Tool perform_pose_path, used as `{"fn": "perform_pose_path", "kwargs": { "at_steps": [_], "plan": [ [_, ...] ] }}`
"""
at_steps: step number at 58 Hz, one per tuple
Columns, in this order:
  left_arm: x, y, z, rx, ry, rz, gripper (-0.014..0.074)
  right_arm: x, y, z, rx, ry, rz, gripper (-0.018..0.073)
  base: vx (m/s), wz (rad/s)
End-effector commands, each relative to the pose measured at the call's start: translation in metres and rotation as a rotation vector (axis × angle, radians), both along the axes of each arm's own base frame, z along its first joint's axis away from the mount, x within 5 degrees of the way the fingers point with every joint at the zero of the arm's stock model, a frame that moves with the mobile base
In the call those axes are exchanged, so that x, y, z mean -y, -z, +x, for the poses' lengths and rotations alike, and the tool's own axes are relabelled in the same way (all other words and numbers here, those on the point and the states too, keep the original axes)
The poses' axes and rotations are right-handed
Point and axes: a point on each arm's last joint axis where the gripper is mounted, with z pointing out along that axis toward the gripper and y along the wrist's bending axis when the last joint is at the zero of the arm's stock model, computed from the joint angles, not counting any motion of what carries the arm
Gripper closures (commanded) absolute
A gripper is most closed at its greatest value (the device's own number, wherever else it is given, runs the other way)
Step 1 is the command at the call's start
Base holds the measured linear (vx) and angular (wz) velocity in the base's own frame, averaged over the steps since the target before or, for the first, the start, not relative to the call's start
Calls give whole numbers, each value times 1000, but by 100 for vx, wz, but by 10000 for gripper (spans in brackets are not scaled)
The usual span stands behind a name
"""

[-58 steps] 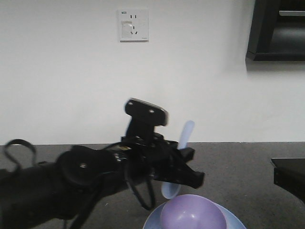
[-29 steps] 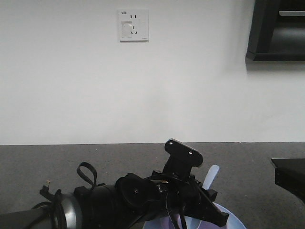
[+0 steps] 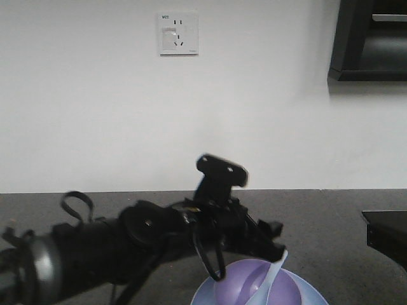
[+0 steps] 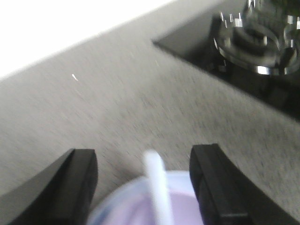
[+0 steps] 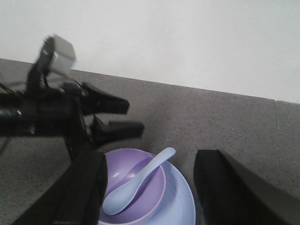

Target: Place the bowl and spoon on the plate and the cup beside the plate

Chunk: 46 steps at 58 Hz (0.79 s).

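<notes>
Low front view toward wall [image 3: 267, 127]; wrist views down onto shared bowl [image 5: 123, 165], left perhaps nearer.

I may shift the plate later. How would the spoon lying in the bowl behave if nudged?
The spoon looks like thin stiff plastic, so probably light and rigid. It lies loose in the bowl with its handle over the rim, so a nudge would likely slide or pivot it. Both surfaces look smooth, so expect little grip.

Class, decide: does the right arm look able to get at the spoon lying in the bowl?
Probably yes: the right tool is open, the spoon lies uncovered in the bowl, though the left tool close by may crowd it.
</notes>
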Motion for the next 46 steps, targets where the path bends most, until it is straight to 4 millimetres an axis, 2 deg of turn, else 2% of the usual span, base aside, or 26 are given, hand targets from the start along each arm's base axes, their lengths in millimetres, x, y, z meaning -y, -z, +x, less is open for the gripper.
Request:
{"fn": "perform_pose_path", "kwargs": {
  "at_steps": [1,6,9,10,18,24,30,35,46],
  "plan": [
    [-40,-72,-5,162,-58,-86,127,3,-15,1,100,26,18,90,0,0],
    [-82,-102,-6,210,-102,-86,161,3,-15,1,97,25,17,90,0,0],
    [-102,-111,-8,190,-126,-91,173,2,-14,0,95,24,17,90,0,0],
    [-116,-117,-8,196,-150,-74,176,2,-14,0,94,24,16,90,0,0],
    [-187,-129,-22,81,-318,98,181,2,-13,0,78,19,12,90,0,0],
    [-234,-137,-44,-14,-525,228,181,2,-12,0,68,16,10,90,0,0],
    [-261,-139,-64,-67,-661,323,181,2,-12,0,65,15,9,90,0,0],
    [-271,-129,-76,-101,-697,348,181,2,-12,0,65,15,9,90,0,0],
    [-287,-73,-100,-213,-779,312,181,2,-11,-1,62,14,8,90,0,0]
  ]
}}
